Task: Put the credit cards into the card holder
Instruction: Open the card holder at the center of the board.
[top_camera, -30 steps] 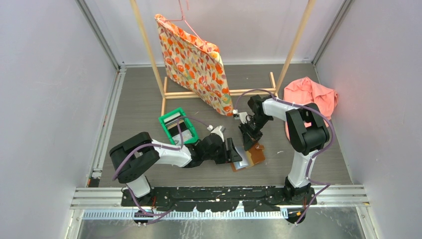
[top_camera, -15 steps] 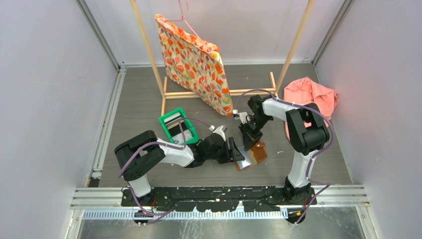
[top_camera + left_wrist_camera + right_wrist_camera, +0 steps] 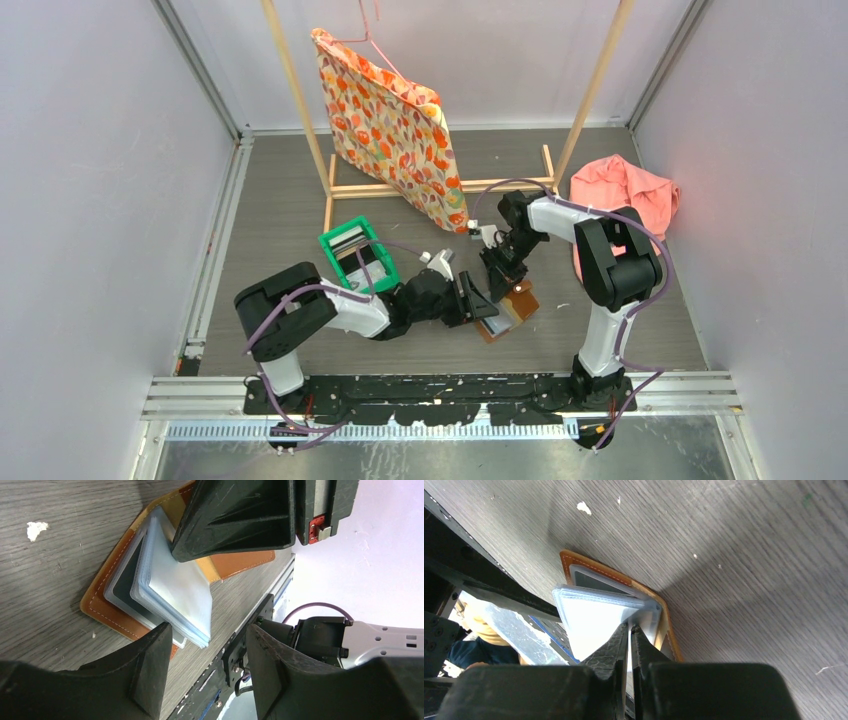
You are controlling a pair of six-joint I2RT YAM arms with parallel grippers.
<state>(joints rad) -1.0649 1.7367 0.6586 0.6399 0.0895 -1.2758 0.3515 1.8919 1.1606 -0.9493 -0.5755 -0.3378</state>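
Flat on the grey, wood-grained table (image 3: 749, 555) lies the card holder (image 3: 240, 562), opened out just in front of the arm bases and between the two grippers. It is tan-to-brown leather with a pale stitched border and rounded corners. A stack of clear, slightly cloudy plastic sleeves (image 3: 175, 590) fans up from its inside, and the lowest window shows dark grey. The right gripper (image 3: 629, 630) comes down on it from the far side. Its ribbed black fingers are closed to a thin slit with their tips against the raised sleeves; whether a leaf is caught between them cannot be told. The left gripper (image 3: 207, 635) reaches in from the near left with its smooth, wedge-shaped fingers (image 3: 150, 670) standing apart, straddling the near corner of the sleeves and gripping nothing. In the left wrist view the right gripper's black body covers the holder's far part, and from above the two grippers hide only part of it. A green plastic bin (image 3: 340, 243) sits just behind the left arm, holding flat dark and pale pieces too small to name. Farther back stands a light wooden rack (image 3: 440, 185), where a cloth with an orange and yellow floral print (image 3: 390, 120) hangs from a pink hanger (image 3: 370, 40). A crumpled salmon-pink cloth (image 3: 625, 190) lies at the far right.
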